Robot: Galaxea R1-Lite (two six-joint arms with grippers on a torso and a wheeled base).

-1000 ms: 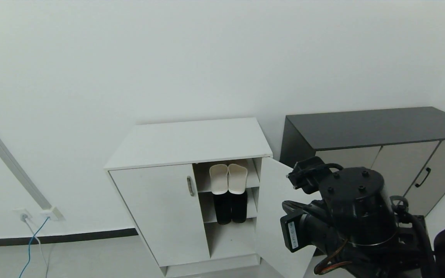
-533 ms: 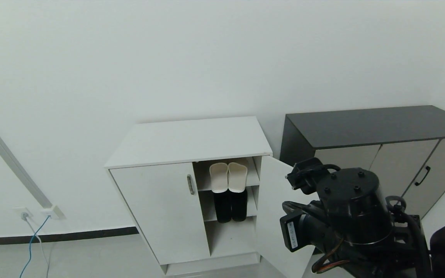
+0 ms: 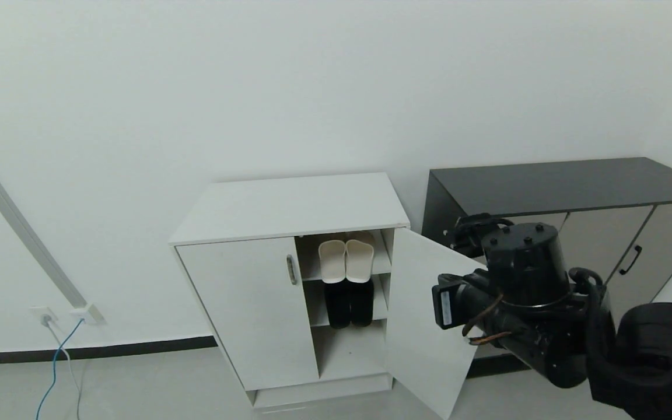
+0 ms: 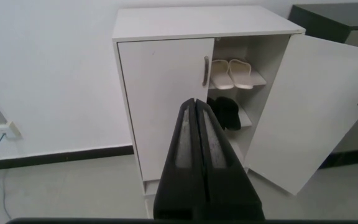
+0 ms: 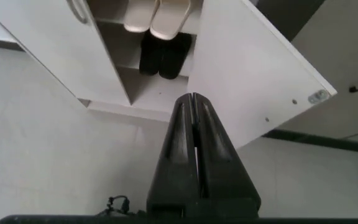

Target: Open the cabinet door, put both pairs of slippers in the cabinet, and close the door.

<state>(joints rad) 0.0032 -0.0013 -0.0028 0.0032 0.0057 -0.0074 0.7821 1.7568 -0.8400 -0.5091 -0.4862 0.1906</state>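
Observation:
The white cabinet [image 3: 289, 210] stands against the wall with its right door [image 3: 423, 303] swung open and its left door [image 3: 248, 309] shut. A white pair of slippers [image 3: 346, 261] lies on the upper shelf, and a black pair [image 3: 349, 303] on the shelf below. My right arm [image 3: 522, 274] hangs just right of the open door's edge. In the right wrist view my right gripper [image 5: 194, 96] is shut and empty, above the floor before the open door [image 5: 247, 81]. My left gripper [image 4: 196, 102] is shut and empty too, held back from the cabinet and facing the closed door [image 4: 163, 93].
A dark-topped cabinet [image 3: 546, 186] stands right beside the white one, close behind the open door. A wall socket with a blue cable [image 3: 56, 361] is low on the left, and a slanted conduit [image 3: 15, 233] runs up the wall. Bare floor lies before the cabinet.
The head camera has shifted a little. My right arm has moved a little away from the head camera, still beside the open door. The door and both pairs of slippers stay where they were.

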